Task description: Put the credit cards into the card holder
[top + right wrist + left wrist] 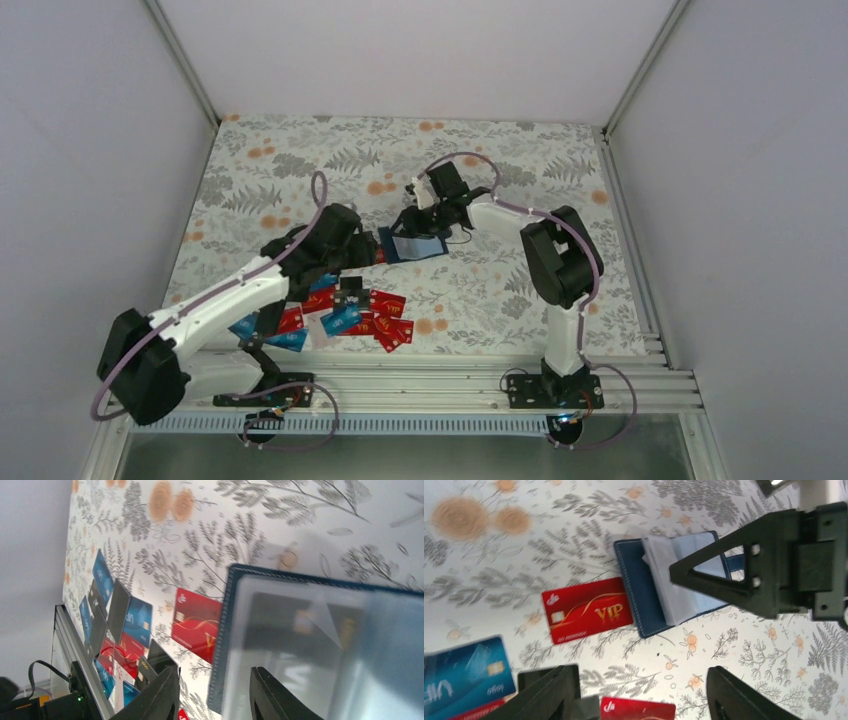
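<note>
Left hand (641, 672) open and empty, near the holder (636, 595).
Red card (586, 610) lies just ahead of it, beside the holder; right hand (215, 672) straddles the holder's edge, grip unclear.

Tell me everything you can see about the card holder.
The card holder lies open and flat on the floral tablecloth, around mid-table. Its cover is dark navy and leather-like, with pale stitching along the edge. Inside are clear plastic sleeves, and what look like dark cards show through them. A red VIP card sits right against one edge. A finger of the right tool reaches across the sleeves; whether it presses on them I can't tell.
</note>
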`<state>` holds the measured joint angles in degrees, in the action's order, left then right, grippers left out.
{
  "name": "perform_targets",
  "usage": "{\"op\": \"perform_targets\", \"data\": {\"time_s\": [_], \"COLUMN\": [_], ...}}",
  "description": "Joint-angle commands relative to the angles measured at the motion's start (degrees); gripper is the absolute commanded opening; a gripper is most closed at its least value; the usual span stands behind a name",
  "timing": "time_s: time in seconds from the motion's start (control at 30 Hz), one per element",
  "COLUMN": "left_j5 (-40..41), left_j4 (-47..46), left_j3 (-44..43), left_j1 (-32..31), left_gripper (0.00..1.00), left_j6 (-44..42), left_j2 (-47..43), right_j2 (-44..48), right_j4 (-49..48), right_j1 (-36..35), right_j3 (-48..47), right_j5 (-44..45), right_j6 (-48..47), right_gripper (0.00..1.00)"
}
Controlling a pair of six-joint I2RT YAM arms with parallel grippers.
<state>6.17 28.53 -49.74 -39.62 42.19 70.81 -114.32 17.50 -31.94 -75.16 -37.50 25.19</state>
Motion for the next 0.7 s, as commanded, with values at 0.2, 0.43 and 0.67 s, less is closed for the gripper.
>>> {"op": "perform_targets", "data": {"time_s": [0.2, 0.43, 0.67], "left_j5": [2.4, -1.6, -1.8], "left_j4": [8.6, 7.3, 6.9], "left_j3": [7.0, 9.7, 11.8], "left_j1": [-0.3, -3.9, -10.2], "left_gripper": [0.86, 0.85, 0.79], "left_j6": [3.3, 2.5, 4.7], "left_j2": [-10.9, -11.9, -7.6], "right_j2": [3.8, 11.8, 21.3], "right_j4": [4.4, 3.0, 0.0], "right_j1": [-0.8, -0.8, -2.3], "right_j3": [-1.7, 7.6, 20.4], "right_j5": [1.9, 4.6, 5.7], "right_j6": [-2.3, -3.7, -4.8], "right_gripper": [0.46, 0.47, 0.47]}}
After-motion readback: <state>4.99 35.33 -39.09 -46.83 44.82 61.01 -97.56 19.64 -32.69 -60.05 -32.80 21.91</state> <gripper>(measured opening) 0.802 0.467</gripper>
